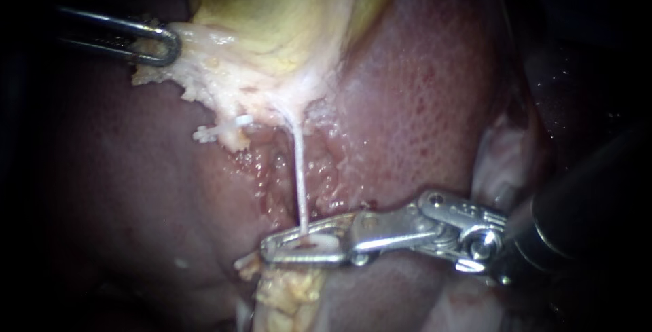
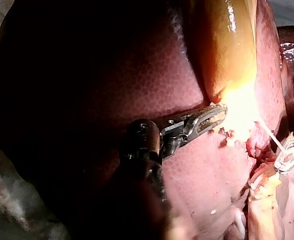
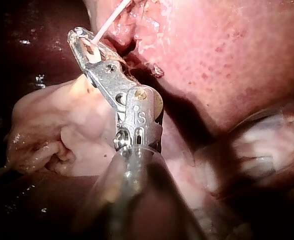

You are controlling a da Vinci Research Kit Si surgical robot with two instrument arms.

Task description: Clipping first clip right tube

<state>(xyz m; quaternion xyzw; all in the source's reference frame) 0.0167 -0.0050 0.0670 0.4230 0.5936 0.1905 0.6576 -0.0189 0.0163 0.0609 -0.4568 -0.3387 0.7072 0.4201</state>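
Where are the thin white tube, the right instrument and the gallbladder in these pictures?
thin white tube (image 1: 299,169): endoscope view, middle of its length.
right instrument (image 1: 272,249): endoscope view, its tip, at the tube.
gallbladder (image 1: 272,20): endoscope view, its yellowish wall.

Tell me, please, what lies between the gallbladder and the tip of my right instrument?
A thin white tube stretches from the gallbladder down to the right instrument, across raw liver; the endoscope view shows it.

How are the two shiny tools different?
The left instrument has a thin looped claw gripping pale tissue beside the gallbladder; the right instrument has a chunkier claw holding a white clip round the thin tube. The left one sits high in the endoscope view, the right low. Both are metal, clamped shut.
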